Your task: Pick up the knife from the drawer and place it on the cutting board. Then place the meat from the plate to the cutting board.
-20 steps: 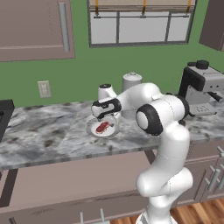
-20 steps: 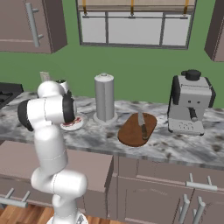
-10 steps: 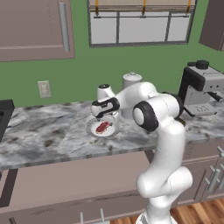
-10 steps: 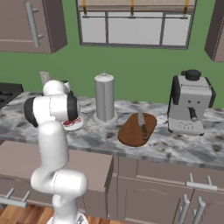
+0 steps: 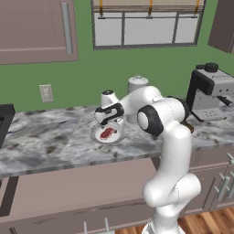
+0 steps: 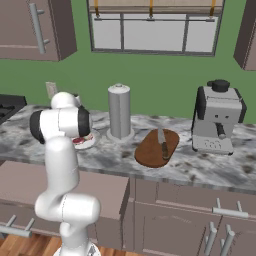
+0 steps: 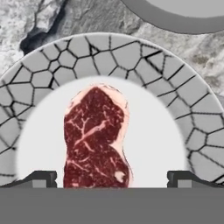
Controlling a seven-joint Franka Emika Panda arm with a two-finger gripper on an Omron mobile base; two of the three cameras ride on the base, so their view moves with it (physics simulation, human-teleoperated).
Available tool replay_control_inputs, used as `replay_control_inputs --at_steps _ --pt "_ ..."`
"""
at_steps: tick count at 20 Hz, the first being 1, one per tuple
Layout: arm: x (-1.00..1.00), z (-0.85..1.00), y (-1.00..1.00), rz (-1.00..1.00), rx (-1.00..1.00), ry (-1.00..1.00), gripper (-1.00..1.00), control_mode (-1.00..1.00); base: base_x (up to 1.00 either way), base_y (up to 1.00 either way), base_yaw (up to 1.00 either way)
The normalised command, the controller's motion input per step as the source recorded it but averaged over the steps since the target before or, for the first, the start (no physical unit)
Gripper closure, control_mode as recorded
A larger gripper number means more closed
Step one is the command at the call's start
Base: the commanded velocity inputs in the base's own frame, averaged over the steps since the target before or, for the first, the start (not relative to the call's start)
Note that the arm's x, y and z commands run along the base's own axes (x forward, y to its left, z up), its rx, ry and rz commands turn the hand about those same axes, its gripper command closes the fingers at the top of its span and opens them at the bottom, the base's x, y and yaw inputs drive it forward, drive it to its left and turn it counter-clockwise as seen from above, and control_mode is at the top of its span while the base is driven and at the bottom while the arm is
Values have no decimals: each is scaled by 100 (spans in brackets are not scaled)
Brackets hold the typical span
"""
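The meat (image 7: 96, 140), a red slab with pale streaks, lies in the middle of the white-grey plate (image 7: 175, 87). My gripper (image 7: 111, 179) is open just above it, with one fingertip on each side of the slab and neither touching it. From the left base view the gripper (image 5: 106, 125) points down over the plate (image 5: 98, 136) and the meat (image 5: 108, 133). The knife (image 6: 163, 145) lies on the reddish-brown cutting board (image 6: 150, 152), right of the canister. The drawer (image 6: 100, 187) stands pulled out below the counter edge.
A tall grey canister (image 6: 119, 111) stands between the plate and the board; its base (image 7: 183, 13) shows just past the plate. A coffee machine (image 6: 217, 123) sits at the counter's right end. A black stove (image 5: 4, 119) is at the far left.
The hand has sunk a little toward the plate and the elbow has swung slightly left. The jaws have stayed wide open.
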Motion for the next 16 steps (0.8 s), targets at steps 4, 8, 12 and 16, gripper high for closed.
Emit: replay_control_inputs --at_steps 4,8,12,16 --pt "8 -19 0 1 0 0 -100 -100 0 0 0" --pt "18 -24 0 2 0 0 -100 -100 0 0 0" --pt "22 -15 3 6 0 0 -100 -100 0 0 0" --pt "19 -19 2 6 0 0 -100 -100 0 0 0"
